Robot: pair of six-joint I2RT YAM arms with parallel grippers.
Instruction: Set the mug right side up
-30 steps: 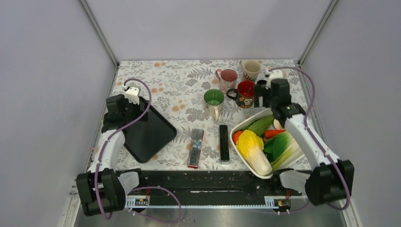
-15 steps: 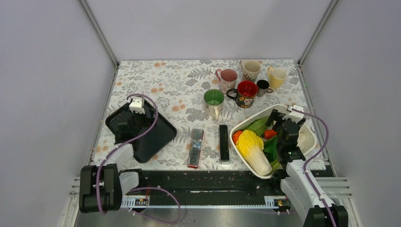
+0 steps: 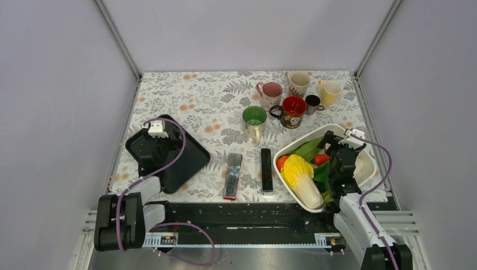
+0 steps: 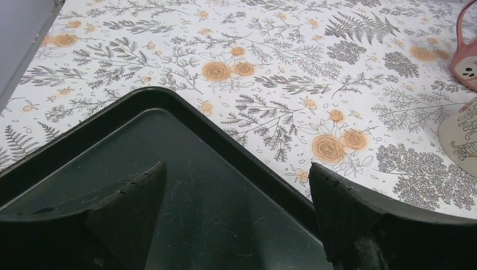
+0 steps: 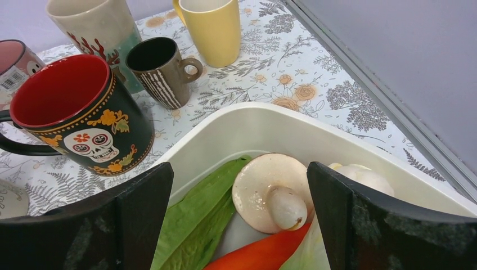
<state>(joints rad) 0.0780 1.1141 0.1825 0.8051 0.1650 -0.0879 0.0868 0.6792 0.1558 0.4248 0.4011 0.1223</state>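
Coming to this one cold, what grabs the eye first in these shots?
The white tub at the near right, heaped with vegetables, a bright yellow cabbage among them, stands out first. Behind it, at the far right, six mugs stand upright in a cluster, the red-lined skull mug the loudest. At the near left lies a black tray.

Looking like robot test cell in lab: plain grey panels [image 3: 56, 84] and metal struts [image 3: 118, 39] enclosing floral-cloth table [image 3: 197, 95]. Household props sitting staged: mugs [image 3: 293, 107] clustering just behind white basin [image 3: 368, 164], remotes [image 3: 266, 169] lying left of basin, black tray [image 3: 185, 160] farther left, mounting rail [image 3: 242, 216] running in front.
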